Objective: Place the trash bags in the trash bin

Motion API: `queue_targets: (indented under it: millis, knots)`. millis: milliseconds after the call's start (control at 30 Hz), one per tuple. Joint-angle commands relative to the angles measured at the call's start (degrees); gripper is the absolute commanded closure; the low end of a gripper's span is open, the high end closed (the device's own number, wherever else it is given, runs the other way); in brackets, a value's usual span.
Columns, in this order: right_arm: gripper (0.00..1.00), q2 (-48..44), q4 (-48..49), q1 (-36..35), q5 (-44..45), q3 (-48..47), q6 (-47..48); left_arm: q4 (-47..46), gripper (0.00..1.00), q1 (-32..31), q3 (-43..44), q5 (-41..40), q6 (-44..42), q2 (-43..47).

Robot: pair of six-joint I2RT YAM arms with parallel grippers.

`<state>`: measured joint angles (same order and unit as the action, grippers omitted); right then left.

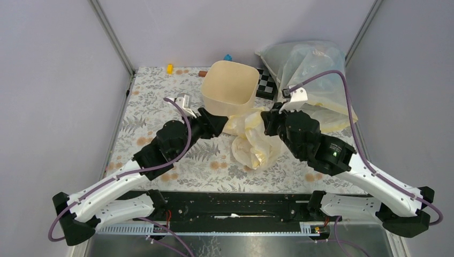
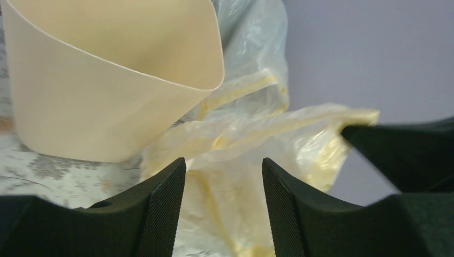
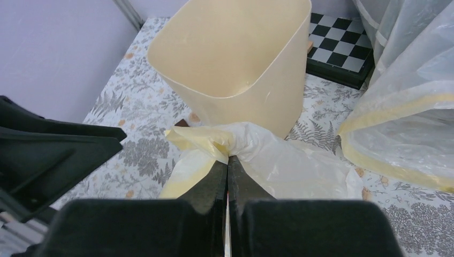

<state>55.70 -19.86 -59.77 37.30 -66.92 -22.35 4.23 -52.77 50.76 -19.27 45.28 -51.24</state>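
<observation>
The cream-beige trash bin (image 1: 230, 88) stands at the back middle of the table, mouth up; it also shows in the left wrist view (image 2: 107, 80) and the right wrist view (image 3: 235, 59). A crinkly cream-yellow trash bag (image 1: 256, 142) lies bunched in front of the bin. My right gripper (image 3: 227, 156) is shut on a gathered fold of the trash bag (image 3: 278, 160) and holds it up near the bin's front wall. My left gripper (image 2: 224, 166) is open, its jaws on either side of the trash bag (image 2: 235, 139) without pinching it, just in front of the bin.
A big whitish-clear bulging sack (image 1: 310, 69) with a yellowish edge fills the back right. A black-and-white checkered board (image 1: 266, 84) lies between sack and bin. Small yellow (image 1: 169, 68), blue (image 1: 228, 57) and brown (image 1: 203, 74) objects sit at the back edge. Grey walls close both sides.
</observation>
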Motion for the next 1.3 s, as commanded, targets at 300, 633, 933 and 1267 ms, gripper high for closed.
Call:
queue_targets:
  millis: [300, 633, 933, 1267]
  knots:
    - [1.0, 2.63, -11.34, 1.02, -12.88, -11.3, -1.78, -23.07, 0.34, 0.27, -20.85, 13.45, -20.44, 1.18]
    - [1.0, 1.92, -10.61, 1.05, -19.11, -13.0, -3.24, -38.02, 0.07, 0.25, -31.75, 11.89, -24.59, 3.23]
    - [1.0, 0.47, -12.83, 1.01, -17.61, -11.12, -2.45, -28.47, 0.59, 0.42, -21.91, 9.04, -25.2, -1.28]
    - [0.81, 3.97, -32.59, 1.06, 25.49, -6.77, -11.21, 19.03, 1.0, 3.86, 5.16, 4.66, -18.09, -6.88]
